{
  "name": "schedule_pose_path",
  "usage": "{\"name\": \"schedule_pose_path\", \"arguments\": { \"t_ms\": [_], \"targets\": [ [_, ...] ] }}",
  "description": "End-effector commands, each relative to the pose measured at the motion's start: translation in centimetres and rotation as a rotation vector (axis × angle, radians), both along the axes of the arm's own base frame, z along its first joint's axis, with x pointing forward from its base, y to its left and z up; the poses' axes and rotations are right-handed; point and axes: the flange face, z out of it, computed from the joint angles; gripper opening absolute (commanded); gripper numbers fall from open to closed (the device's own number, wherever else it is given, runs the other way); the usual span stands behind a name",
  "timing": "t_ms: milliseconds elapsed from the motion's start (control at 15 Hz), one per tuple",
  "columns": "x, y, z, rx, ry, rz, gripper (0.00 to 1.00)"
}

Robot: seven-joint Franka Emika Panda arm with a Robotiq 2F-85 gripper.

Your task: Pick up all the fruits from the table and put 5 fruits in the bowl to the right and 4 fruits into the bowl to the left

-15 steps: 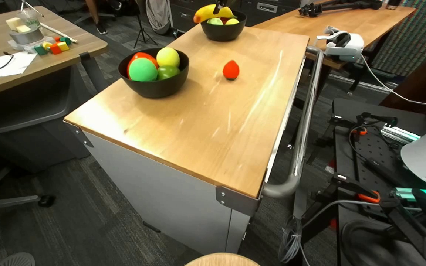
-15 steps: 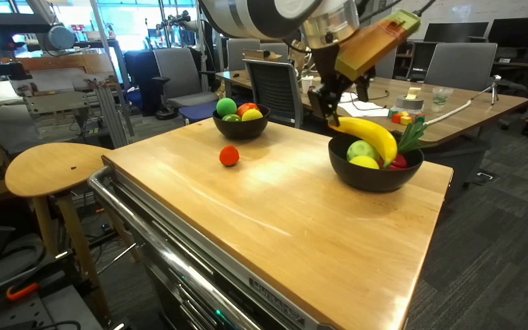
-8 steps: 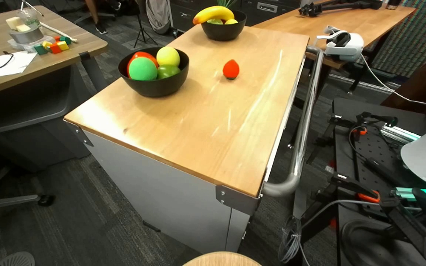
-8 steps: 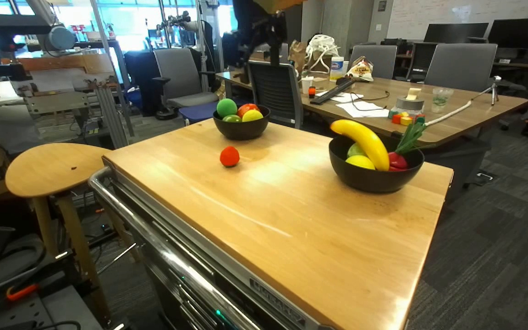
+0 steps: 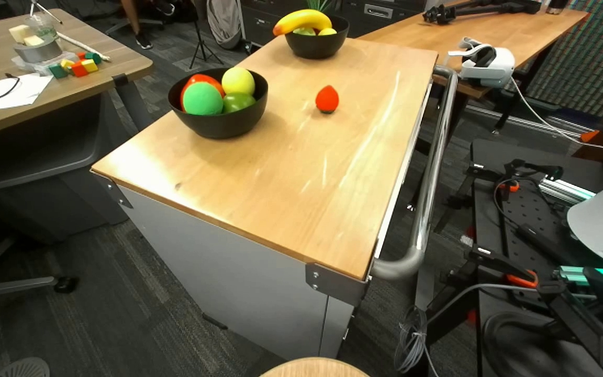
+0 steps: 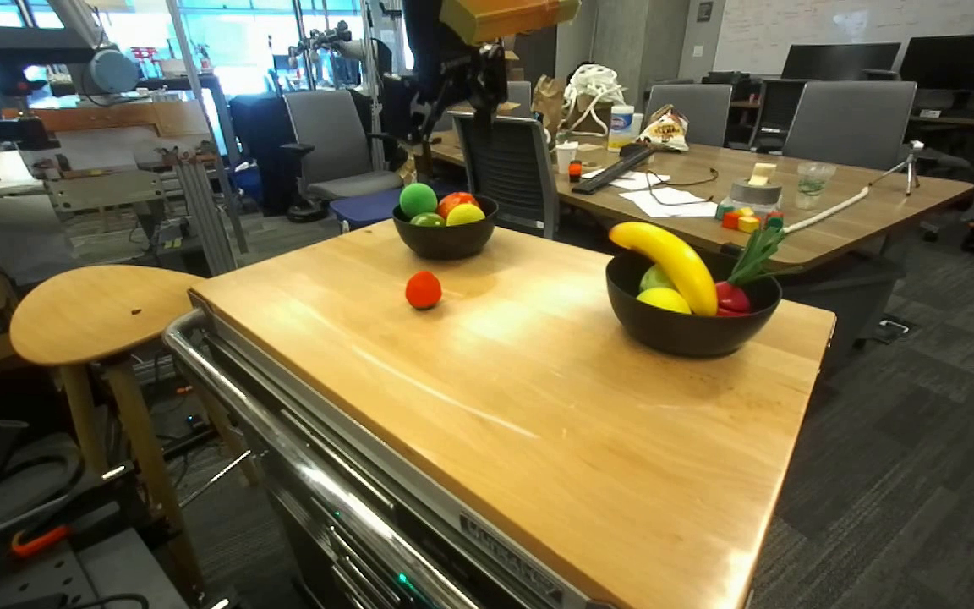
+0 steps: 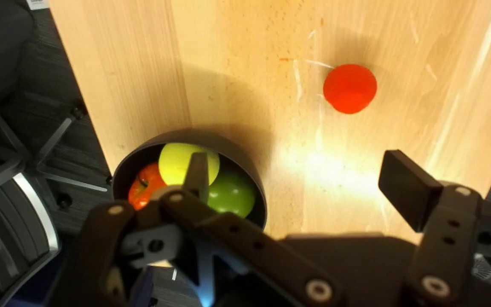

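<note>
Your jaws stand wide apart. In the wrist view, you find the red fruit [image 7: 350, 88] on the bench [image 7: 416, 111] at two o'clock, and at its eight o'clock a black bowl [image 7: 190, 135] with a green fruit [image 7: 233, 197]. In an exterior view, the banana [image 6: 677, 258] rests in the nearer bowl [image 6: 681, 333], at the red fruit's three o'clock.
</note>
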Motion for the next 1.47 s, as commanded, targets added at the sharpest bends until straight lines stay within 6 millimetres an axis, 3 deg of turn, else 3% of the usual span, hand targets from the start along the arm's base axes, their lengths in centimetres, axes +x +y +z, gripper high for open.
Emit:
{"name": "schedule_pose_path", "arguments": {
  "t_ms": [0, 400, 800, 867, 933, 1333, 1400],
  "targets": [
    [-2.5, -0.4, -3.3, 0.022, 0.067, -0.057, 1.00],
    [-5.4, -0.4, -10.5, 0.048, 0.027, -0.125, 1.00],
    [-6.1, 2.1, -13.9, 0.142, -0.030, -0.170, 1.00],
    [-6.1, 2.3, -14.3, 0.137, -0.035, -0.170, 0.75],
    [-6.0, 2.3, -14.6, 0.128, -0.036, -0.175, 0.74],
    [-5.8, 2.1, -15.5, 0.091, -0.041, -0.178, 0.27],
    [-5.8, 2.2, -15.3, 0.091, -0.047, -0.175, 0.26]
  ]
}}
